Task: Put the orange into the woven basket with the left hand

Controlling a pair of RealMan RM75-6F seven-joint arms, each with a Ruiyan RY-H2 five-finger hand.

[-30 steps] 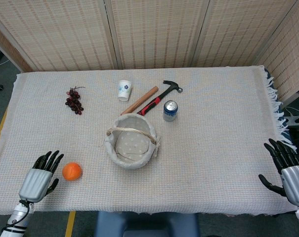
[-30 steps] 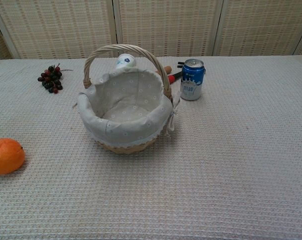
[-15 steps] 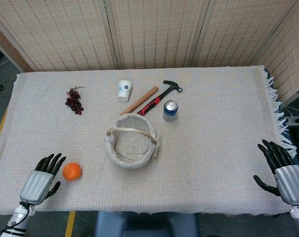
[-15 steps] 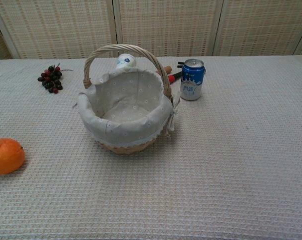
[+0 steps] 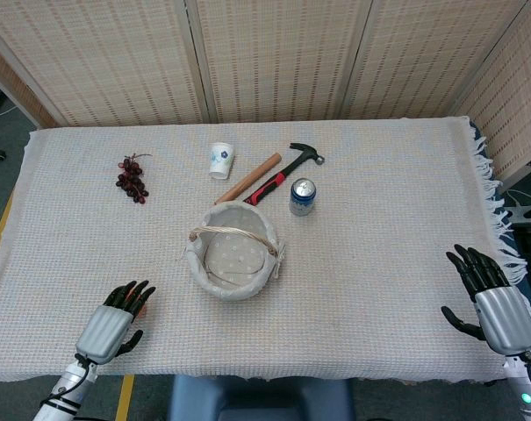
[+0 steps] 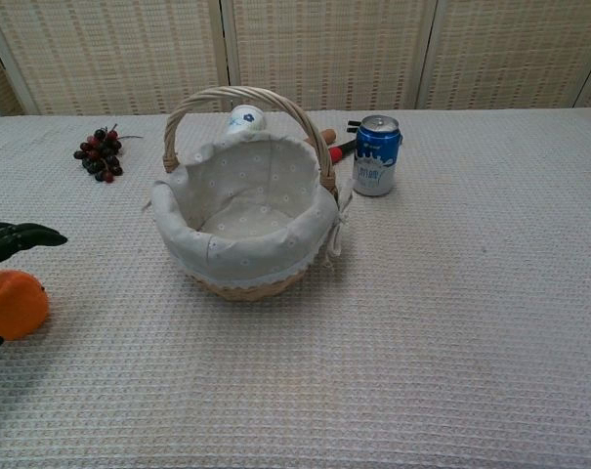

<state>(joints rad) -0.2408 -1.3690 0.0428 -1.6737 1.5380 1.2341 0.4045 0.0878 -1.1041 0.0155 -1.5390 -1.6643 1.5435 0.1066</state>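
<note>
Head view first: left hand [image 5: 111, 323] sits at the lower left of the frame, near the table's front edge, fingers spread over the orange, which it hides almost wholly here. Basket [image 5: 235, 261] stands mid-frame, with bare cloth between it and the hand. Right hand [image 5: 491, 298] hovers at the lower right by the fringed edge, fingers apart, holding nothing. Grapes [image 5: 132, 179] lie at the upper left; cup [image 5: 221, 160], hammer [image 5: 285, 170] and can [image 5: 302, 196] lie in the upper middle, behind the basket.

Chest view: orange [image 6: 12, 304] rests on the cloth at the left edge, dark fingertips [image 6: 21, 237] just above it. Whether they grip it, I cannot tell.
</note>
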